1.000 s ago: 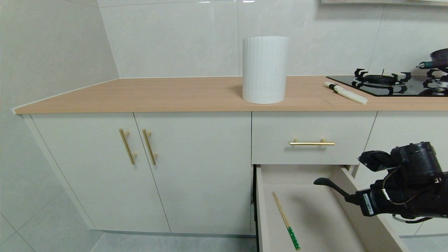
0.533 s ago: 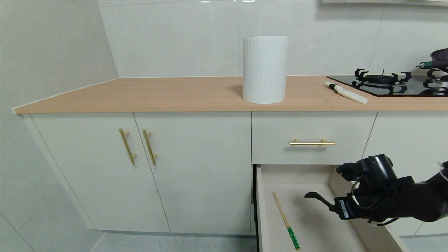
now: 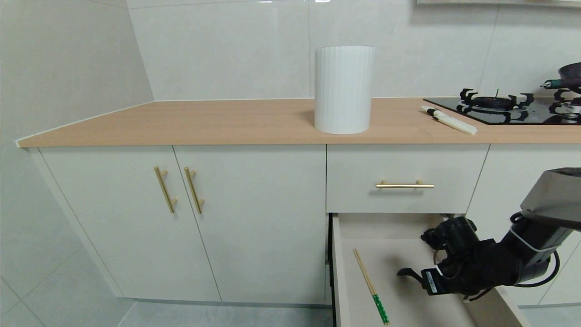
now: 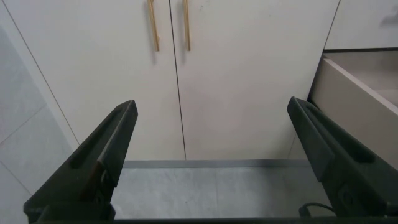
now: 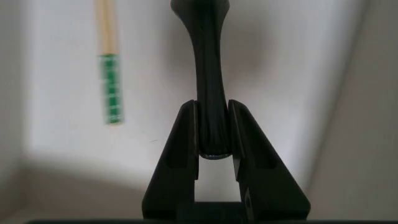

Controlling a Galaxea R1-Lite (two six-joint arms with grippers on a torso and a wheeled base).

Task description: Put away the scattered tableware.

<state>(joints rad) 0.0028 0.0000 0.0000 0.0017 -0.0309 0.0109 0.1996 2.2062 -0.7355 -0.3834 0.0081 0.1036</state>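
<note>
In the lower right of the head view, the right claw [image 3: 424,278] is inside the open drawer [image 3: 338,272], above its pale floor. It pinches a black utensil [image 3: 407,272] by the handle, and the rounded end points toward the middle of the frame. In the right wrist view the two fingers of the right claw [image 5: 213,118] are pressed on both sides of the thin black utensil [image 5: 208,62], which stands out straight from them over the drawer [image 5: 292,93] floor. The chopsticks [image 3: 370,288], with green ends, lie on the drawer floor near its left wall, a little apart from the utensil; in the right wrist view the chopsticks [image 5: 109,68] are at the upper left. In the left wrist view the left claw [image 4: 211,162] is spread wide and holds nothing, and it faces the cabinet doors [image 4: 242,74] with gold handles. On the tabletop [image 3: 204,122], in the upper middle of the head view, a white ribbed canister [image 3: 344,91] stands upright. To its right a pale long item [image 3: 448,120] lies just beside the black stove [image 3: 499,111].
</note>
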